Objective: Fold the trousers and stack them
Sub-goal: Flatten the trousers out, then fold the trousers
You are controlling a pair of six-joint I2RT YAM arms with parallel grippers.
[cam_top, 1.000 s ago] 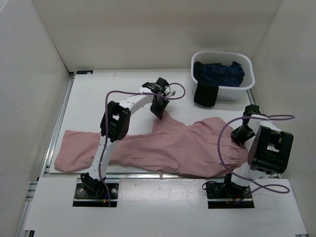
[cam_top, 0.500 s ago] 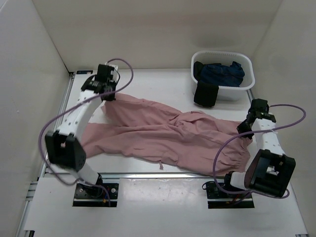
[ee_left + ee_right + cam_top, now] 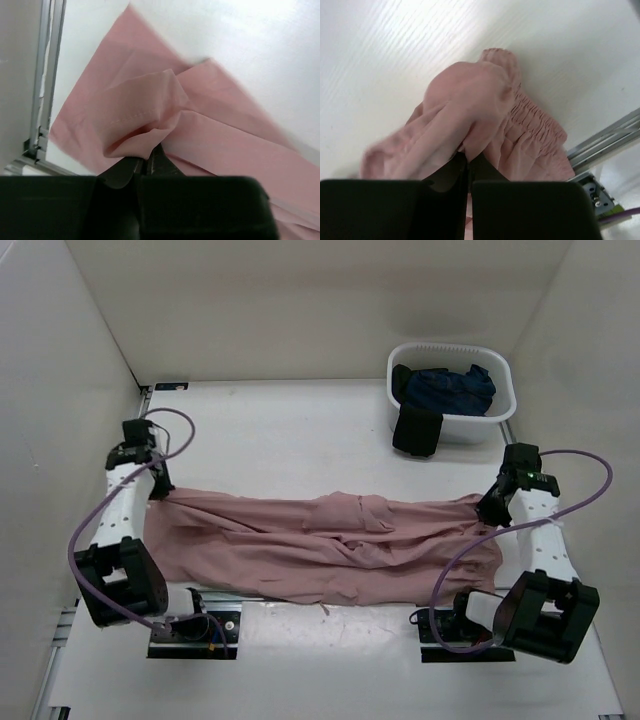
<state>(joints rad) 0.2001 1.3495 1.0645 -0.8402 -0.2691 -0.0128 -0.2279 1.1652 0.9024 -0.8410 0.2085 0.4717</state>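
The dusty-pink trousers (image 3: 320, 545) lie stretched left to right across the near half of the table, wrinkled in the middle. My left gripper (image 3: 160, 489) is shut on a leg end at the far left; in the left wrist view the trousers (image 3: 150, 115) bunch up between the closed tips of the left gripper (image 3: 149, 153). My right gripper (image 3: 489, 508) is shut on the waist end at the right. In the right wrist view the right gripper (image 3: 466, 158) pinches a fold of the trousers (image 3: 470, 105) beside the gathered elastic waistband (image 3: 535, 122).
A white basket (image 3: 499, 407) at the back right holds dark blue clothing (image 3: 448, 388), with a black piece (image 3: 416, 430) hanging over its front rim. White walls close in left, back and right. A metal rail (image 3: 115, 490) runs along the table's left edge.
My left gripper swept from the table's middle to the far left, dragging the leg out. The right gripper moved back slightly with the waist. The trousers went from a loose, crumpled spread to a taut strip.
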